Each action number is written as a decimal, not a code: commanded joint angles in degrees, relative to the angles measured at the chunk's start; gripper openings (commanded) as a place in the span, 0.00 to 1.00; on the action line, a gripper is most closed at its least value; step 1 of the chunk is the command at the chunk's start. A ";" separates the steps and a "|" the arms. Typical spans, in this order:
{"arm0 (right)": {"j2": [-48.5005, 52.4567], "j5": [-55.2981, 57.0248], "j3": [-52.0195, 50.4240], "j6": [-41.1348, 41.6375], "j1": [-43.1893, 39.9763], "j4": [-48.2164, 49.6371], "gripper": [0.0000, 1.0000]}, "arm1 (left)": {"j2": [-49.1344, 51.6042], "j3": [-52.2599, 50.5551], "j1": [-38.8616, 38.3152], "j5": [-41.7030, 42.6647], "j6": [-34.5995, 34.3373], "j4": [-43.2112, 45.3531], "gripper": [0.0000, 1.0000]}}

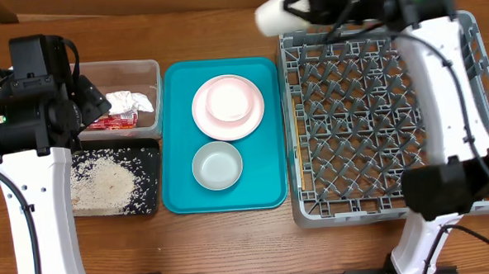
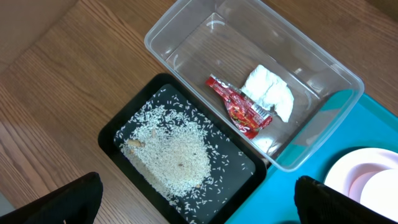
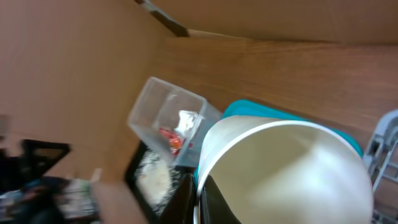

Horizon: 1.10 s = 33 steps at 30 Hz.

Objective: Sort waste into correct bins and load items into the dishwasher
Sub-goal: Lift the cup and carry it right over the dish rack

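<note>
A smooth small white cup (image 3: pixel 286 168) is pinched at its rim by the right gripper (image 3: pixel 204 199). The left gripper (image 2: pixel 199 208) is held wide apart.

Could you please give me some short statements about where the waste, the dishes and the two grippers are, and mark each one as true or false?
1. The red wrapper lies in the clear tub beside the napkin. True.
2. The rice lies on the teal tray. False: it is in the black tray.
3. The right gripper holds the white cup. True.
4. The grey-green bowl stands in the dish rack. False: it sits on the teal tray.
5. The left gripper is shut on the napkin. False: it is open and holds nothing.
</note>
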 commanded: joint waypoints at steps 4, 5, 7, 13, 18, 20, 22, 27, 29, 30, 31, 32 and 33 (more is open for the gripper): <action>4.28 -19.89 -8.90 -4.44 -3.63 1.60 0.04 | -0.17 0.92 0.31 0.07 0.52 0.02 1.00; 4.42 -19.91 -10.95 -4.42 -3.87 3.10 0.04 | -0.17 0.92 0.31 0.07 0.50 0.04 1.00; 4.68 -20.65 -14.86 -4.39 -3.98 7.17 0.04 | -0.17 0.92 0.31 0.07 0.50 0.04 1.00; 4.70 -20.65 -23.71 -4.17 -4.81 15.30 0.04 | -0.17 0.92 0.31 0.07 0.52 0.02 1.00; 4.72 -16.76 -28.06 -4.24 -5.42 17.35 0.04 | -0.17 0.92 0.31 0.07 0.50 0.02 1.00; 4.76 -14.75 -29.35 -4.48 -5.42 17.53 0.04 | -0.17 0.92 0.31 0.07 0.50 0.04 1.00; 4.76 -13.25 -30.23 -4.96 -5.55 17.77 0.04 | -0.17 0.92 0.31 0.04 0.50 0.02 1.00; 4.76 -12.98 -31.63 -6.25 -6.73 17.31 0.04 | -0.17 0.92 -0.13 0.09 0.50 0.02 1.00; 4.76 -12.55 -31.63 -7.45 -7.21 16.06 0.04 | -0.17 0.92 -0.09 0.09 0.50 0.02 1.00; 4.76 -12.11 -31.63 -7.93 -7.69 15.13 0.04 | -0.17 0.92 -0.09 0.07 0.50 0.02 1.00; 4.76 -11.91 -31.63 -8.17 -7.98 14.58 0.04 | -0.17 0.92 -0.09 0.07 0.50 0.04 1.00; 4.76 -11.15 -31.63 -9.07 -8.57 13.09 0.04 | -0.17 0.92 -0.07 0.07 0.50 0.04 1.00; 4.76 -10.21 -31.63 -9.40 -8.94 12.02 0.05 | -0.17 0.92 -0.07 0.07 0.50 0.02 1.00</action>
